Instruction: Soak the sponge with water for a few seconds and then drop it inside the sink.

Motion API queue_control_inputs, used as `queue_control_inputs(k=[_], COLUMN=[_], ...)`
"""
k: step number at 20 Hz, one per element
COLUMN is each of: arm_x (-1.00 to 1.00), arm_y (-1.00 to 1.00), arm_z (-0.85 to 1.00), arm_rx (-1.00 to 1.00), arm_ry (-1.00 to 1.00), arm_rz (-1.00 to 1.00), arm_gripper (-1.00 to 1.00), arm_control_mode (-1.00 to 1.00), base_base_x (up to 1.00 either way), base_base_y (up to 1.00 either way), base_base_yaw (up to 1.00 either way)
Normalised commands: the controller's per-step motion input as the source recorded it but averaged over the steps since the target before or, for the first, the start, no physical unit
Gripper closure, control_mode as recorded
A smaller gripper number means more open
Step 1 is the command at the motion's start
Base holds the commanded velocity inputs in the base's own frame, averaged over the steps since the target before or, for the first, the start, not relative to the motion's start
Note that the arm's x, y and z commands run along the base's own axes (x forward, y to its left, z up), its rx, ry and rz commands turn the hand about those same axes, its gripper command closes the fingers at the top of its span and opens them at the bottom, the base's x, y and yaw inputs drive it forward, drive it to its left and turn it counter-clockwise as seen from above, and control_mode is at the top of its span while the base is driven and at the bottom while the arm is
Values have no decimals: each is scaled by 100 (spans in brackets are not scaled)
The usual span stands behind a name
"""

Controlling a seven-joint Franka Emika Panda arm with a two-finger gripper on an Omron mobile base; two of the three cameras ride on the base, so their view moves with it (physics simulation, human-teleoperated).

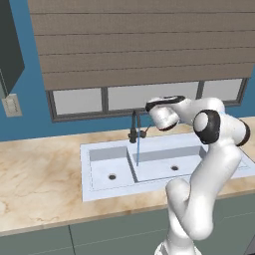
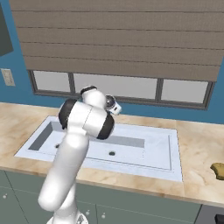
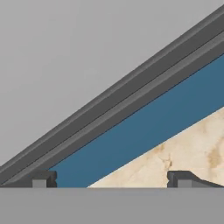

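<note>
Water (image 1: 138, 152) running into sink (image 1: 99, 167), but my end effector (image 3: 111, 179) is open and empty, sponge (image 2: 218, 170) untouched on surface (image 2: 199, 144): grab, soak, drop all pending.

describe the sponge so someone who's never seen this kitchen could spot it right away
Start at the double-basin sink under the window and follow the marble counter to its right. Near that far end lies the sponge, a small yellow-orange block, cut off by the picture's edge. It is the one warm-coloured thing on that pale stone.
</note>
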Motion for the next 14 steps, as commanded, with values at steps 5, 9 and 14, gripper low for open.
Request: queue_control_inputs(k=[5,9,14], arm_x=[-34,-34,-43], arm_y=[-65,-77,-80], arm_z=[47,37,24], arm_rx=[0,0,0], arm_ry=[8,12,16], arm_rz=[0,-1,-4], arm_gripper=[-100,-100,-100], arm_control_mode=[-100,-100,-100], base_base_x=[0,0,0], base_base_y=[0,0,0], base_base_yaw=[0,0,0])
